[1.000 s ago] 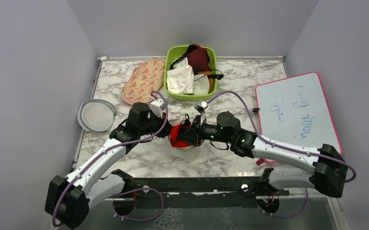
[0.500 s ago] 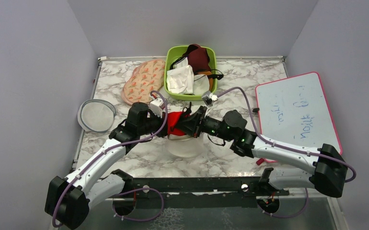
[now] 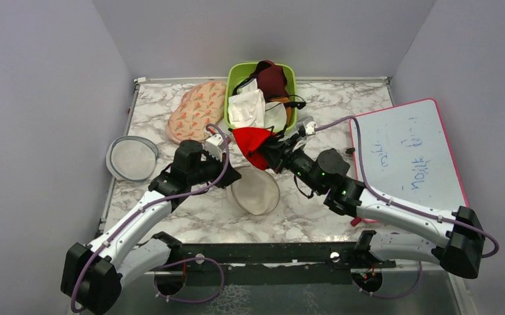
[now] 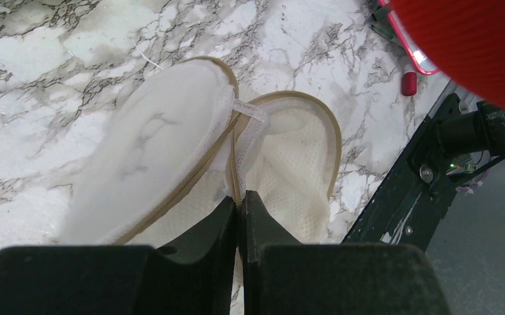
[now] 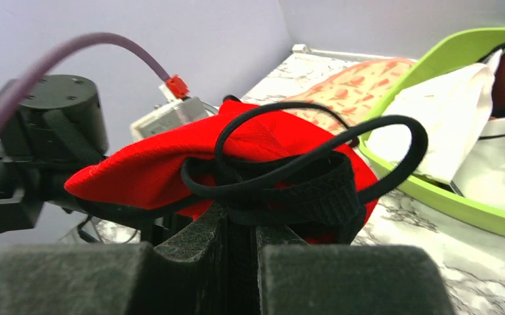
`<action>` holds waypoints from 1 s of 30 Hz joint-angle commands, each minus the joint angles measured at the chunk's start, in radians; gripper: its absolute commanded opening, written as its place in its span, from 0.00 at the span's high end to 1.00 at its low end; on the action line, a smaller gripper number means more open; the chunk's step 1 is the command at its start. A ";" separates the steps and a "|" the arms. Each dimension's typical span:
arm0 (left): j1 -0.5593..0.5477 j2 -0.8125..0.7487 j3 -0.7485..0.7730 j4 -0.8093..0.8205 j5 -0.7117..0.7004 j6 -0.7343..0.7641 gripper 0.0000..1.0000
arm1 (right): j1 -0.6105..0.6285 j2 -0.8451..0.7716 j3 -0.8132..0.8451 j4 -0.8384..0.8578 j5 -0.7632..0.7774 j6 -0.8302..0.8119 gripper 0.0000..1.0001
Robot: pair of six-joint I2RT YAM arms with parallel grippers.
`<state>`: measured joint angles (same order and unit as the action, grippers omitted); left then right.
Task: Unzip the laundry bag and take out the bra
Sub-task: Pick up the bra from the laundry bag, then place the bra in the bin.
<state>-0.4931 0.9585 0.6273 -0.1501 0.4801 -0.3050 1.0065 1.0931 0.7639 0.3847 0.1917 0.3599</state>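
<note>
The cream mesh laundry bag (image 3: 255,190) lies unzipped on the marble table, its two halves spread apart, also in the left wrist view (image 4: 171,151). My left gripper (image 3: 227,176) is shut on the bag's zip rim (image 4: 239,198). The red bra (image 3: 253,143) with black trim and straps hangs clear of the bag, above the table near the green bin. My right gripper (image 3: 271,149) is shut on its black band, as the right wrist view (image 5: 239,226) shows, with the bra (image 5: 191,161) draped over the fingers.
A green bin (image 3: 237,127) at the back holds white cloths and a dark maroon garment (image 3: 271,77). Pink floral pads (image 3: 197,110) lie to its left. A grey-rimmed mesh disc (image 3: 132,158) lies at far left. A pink-rimmed whiteboard (image 3: 404,149) lies at right.
My right gripper has lifted the red bra out of the bag and carried it back toward the green bin. The bag now lies spread and without it. My left gripper still holds the rim.
</note>
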 commanded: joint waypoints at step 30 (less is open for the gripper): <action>0.014 -0.126 0.035 -0.087 -0.237 0.027 0.30 | -0.239 0.210 0.200 -0.253 -0.020 -0.040 0.99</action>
<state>-0.4881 0.8780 0.6277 -0.2142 0.3351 -0.2916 0.8326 1.2316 0.8730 0.1726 0.3225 0.2985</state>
